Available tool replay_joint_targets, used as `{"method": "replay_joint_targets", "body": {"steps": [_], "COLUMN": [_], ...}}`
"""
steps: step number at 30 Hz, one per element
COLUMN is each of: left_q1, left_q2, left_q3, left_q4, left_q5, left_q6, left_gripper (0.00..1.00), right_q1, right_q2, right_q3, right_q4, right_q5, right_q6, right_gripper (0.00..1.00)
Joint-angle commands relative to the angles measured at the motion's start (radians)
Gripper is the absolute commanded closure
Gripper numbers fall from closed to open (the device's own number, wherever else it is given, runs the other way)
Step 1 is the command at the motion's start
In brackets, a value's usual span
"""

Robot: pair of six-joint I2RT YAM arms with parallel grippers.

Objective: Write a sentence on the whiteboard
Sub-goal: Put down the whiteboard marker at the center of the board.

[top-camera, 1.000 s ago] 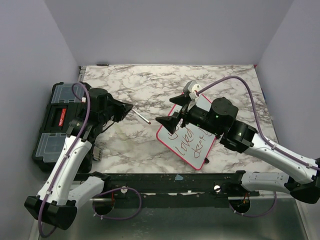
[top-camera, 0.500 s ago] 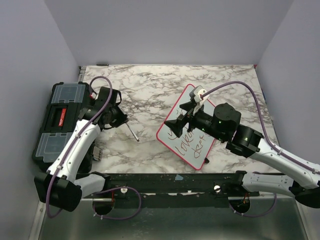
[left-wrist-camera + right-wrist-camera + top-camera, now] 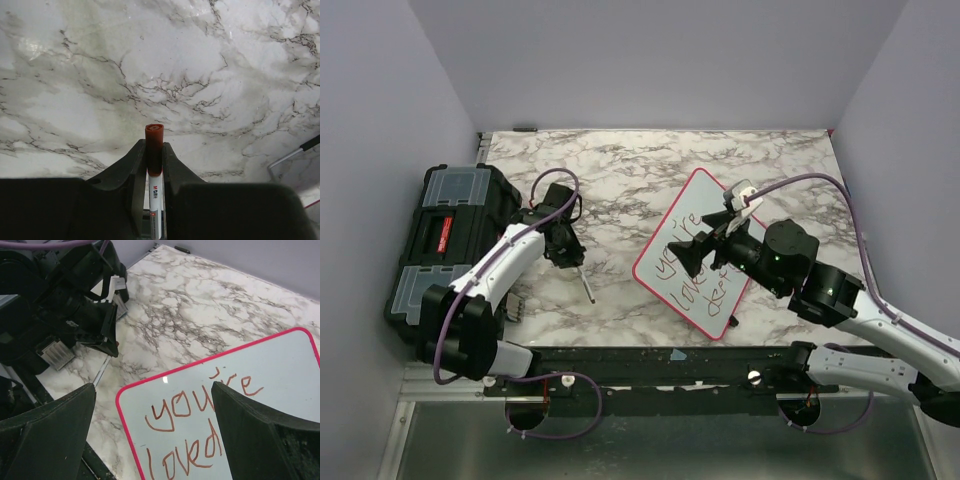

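The whiteboard (image 3: pixel 695 262) lies tilted on the marble table right of centre, pink-framed, with three lines of red handwriting. It fills the lower right wrist view (image 3: pixel 225 405), where "you're loved" reads. My left gripper (image 3: pixel 567 250) is left of the board over the table. It is shut on a white marker (image 3: pixel 584 285) with a red cap (image 3: pixel 154 137), the barrel end pointing away from the wrist. In the left wrist view the jaws (image 3: pixel 154 152) clamp the marker's red cap. My right gripper (image 3: pixel 708 240) hovers over the board, open and empty (image 3: pixel 155 435).
A black toolbox (image 3: pixel 438 240) stands at the table's left edge, beside the left arm. A black rail (image 3: pixel 670 365) runs along the near edge. Grey walls close the back and sides. The board's corner shows at the right of the left wrist view (image 3: pixel 305 200).
The left arm swung toward the near side and tipped the marker down over the table. The right gripper drew back to the right, uncovering the board's writing.
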Motion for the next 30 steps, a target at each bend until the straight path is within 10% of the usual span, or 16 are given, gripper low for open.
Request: {"method": "replay_joint_targets", "body": {"steps": [1, 13, 30], "left_q1": [-0.049, -0.141, -0.162], "left_q2": [0.055, 0.248, 0.209], "left_q3": [-0.016, 0.001, -0.041], "left_q4": [0.095, 0.182, 0.239], "left_q5": [0.01, -0.032, -0.062], "left_q6": [0.042, 0.05, 0.076], "left_gripper": [1.0, 1.0, 0.43], "right_q1": [0.003, 0.003, 0.003], "right_q2": [-0.05, -0.166, -0.239], "right_q3": [-0.04, -0.121, -0.163], "right_q4": [-0.04, -0.107, -0.164], "right_q5": [0.129, 0.299, 0.383], "right_q6": [0.037, 0.099, 0.114], "right_gripper": [0.0, 0.0, 0.0]}}
